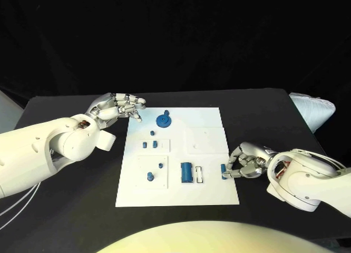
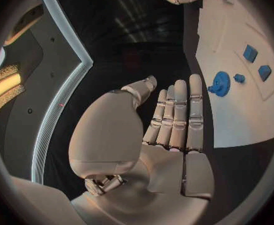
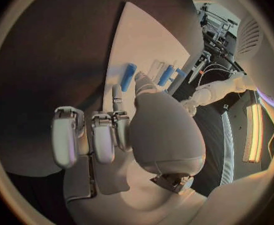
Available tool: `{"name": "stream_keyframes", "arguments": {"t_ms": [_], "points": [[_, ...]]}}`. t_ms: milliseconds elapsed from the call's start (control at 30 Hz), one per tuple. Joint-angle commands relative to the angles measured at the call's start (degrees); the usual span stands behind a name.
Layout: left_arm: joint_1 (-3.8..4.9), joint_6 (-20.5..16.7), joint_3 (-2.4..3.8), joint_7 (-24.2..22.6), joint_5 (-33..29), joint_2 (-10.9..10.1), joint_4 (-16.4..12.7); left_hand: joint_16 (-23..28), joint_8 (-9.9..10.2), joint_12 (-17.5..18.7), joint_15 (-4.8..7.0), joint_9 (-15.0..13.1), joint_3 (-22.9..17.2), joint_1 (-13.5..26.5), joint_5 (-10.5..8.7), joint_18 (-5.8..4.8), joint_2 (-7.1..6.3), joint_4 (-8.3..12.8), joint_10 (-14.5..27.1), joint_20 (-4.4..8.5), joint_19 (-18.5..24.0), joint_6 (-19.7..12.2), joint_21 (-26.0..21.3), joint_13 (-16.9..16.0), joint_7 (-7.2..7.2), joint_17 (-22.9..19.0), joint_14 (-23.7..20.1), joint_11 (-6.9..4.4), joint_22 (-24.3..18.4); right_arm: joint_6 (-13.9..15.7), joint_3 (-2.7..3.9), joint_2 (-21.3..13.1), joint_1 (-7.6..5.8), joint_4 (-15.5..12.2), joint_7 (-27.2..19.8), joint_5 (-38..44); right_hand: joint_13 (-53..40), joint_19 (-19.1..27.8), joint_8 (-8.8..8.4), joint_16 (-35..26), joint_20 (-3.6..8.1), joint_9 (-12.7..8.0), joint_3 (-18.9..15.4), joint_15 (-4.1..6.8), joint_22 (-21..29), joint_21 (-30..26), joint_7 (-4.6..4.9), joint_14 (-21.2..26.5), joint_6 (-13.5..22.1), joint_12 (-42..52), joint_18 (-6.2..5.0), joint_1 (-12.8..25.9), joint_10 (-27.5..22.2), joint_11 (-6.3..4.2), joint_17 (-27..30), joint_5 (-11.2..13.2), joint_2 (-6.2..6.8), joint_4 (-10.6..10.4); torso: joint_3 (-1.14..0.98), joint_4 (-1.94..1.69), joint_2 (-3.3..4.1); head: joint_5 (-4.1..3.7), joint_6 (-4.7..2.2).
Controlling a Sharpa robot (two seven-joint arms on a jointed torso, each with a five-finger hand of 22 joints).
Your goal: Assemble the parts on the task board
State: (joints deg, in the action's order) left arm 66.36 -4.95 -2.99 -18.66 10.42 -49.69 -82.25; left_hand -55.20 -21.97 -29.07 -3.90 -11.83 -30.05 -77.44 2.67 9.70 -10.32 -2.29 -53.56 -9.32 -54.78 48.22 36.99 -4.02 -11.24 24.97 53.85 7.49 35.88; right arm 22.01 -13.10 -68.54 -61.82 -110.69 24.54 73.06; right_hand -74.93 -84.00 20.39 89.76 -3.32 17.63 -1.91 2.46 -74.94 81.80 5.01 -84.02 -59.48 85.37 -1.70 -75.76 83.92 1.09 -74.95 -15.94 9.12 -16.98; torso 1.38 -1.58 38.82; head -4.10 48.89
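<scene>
Head view: right hand [image 1: 246, 164] touches blue part [image 1: 224, 171].

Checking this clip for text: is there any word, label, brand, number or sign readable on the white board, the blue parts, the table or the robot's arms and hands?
None: no readable text in any view.
White task board: faint square outlines, no print.
Small blue parts, such as the blue gear-shaped piece: no markings.
Silver left hand and silver right hand: no legible label.

Two white rounded arms [image 1: 39, 150], silver jointed fingers [image 2: 177, 112], copper wrist windings
</scene>
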Motion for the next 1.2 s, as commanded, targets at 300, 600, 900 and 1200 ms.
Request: {"name": "stream_keyframes", "arguments": {"t_ms": [300,600,900,1200], "points": [[-0.03,0.42,0.03,-0.76,-0.16,0.07,-0.05,-0.31,-0.05,0.17,-0.07,0.08,-0.24,-0.4,0.25,0.7,-0.04,0.11,0.14,0.05,0.19,-0.45,0.16,-0.06,-0.07,0.09,-0.18,0.24,0.05,1.14,-0.01,2.78,1.43,1.02,3.22,3.39,-12.43,-4.04,0.44,0.24,0.26,0.03,-0.43,0.53,-13.03,0.17,0.02,-5.98,-0.54,0.22,0.17,1.14,3.62,-0.38,-15.05,-0.37,-0.27,0.11,0.03,-0.02,-0.06,0.15,0.26],[-0.03,0.54,0.03,-0.7,-0.12,-0.1,-0.13,-0.31,-0.05,0.17,-0.07,0.08,-0.24,-0.4,0.25,0.7,-0.04,0.11,0.14,0.05,0.19,-0.45,0.16,-0.06,-0.07,0.09,-0.18,0.24,0.05,-1.12,-0.05,5.21,2.59,2.01,5.25,8.97,-12.38,-4.06,0.68,0.24,0.56,-0.05,1.31,0.83,-13.04,0.2,-0.24,-5.98,-0.49,0.1,0.18,-4.92,3.56,-0.66,-15.05,0.52,-0.15,0.84,0.04,0.01,-0.09,0.2,0.45],[-0.03,0.86,0.03,-0.55,0.05,-0.17,-0.25,-0.31,-0.11,0.16,-0.05,0.08,-0.29,-0.46,0.25,0.7,0.01,0.14,0.12,0.05,0.2,-0.39,0.19,-0.07,-0.05,0.09,-0.19,0.22,0.09,-2.57,-0.06,7.91,3.72,2.72,8.4,16.42,-12.04,-4.0,0.82,0.24,0.61,-0.5,8.04,0.73,-13.0,0.0,-0.17,-5.98,-0.85,-0.52,0.16,-12.22,3.18,-0.6,-15.05,10.74,0.07,0.74,0.03,-0.04,-0.08,0.15,0.46],[-0.03,1.01,0.03,-0.44,0.08,-0.27,-0.34,-0.31,-0.11,0.16,-0.05,0.08,-0.29,-0.46,0.25,0.7,0.01,0.14,0.12,0.05,0.2,-0.39,0.19,-0.07,-0.05,0.09,-0.19,0.22,0.09,-1.89,-0.06,8.63,3.9,2.93,8.74,17.11,-12.09,-4.06,0.57,0.24,0.49,-1.02,12.69,0.74,-13.05,0.16,-0.16,-5.98,-0.83,-0.45,0.19,-7.42,3.24,-0.57,-15.05,7.34,0.86,0.36,0.08,-0.02,-0.1,0.31,0.15]]}}
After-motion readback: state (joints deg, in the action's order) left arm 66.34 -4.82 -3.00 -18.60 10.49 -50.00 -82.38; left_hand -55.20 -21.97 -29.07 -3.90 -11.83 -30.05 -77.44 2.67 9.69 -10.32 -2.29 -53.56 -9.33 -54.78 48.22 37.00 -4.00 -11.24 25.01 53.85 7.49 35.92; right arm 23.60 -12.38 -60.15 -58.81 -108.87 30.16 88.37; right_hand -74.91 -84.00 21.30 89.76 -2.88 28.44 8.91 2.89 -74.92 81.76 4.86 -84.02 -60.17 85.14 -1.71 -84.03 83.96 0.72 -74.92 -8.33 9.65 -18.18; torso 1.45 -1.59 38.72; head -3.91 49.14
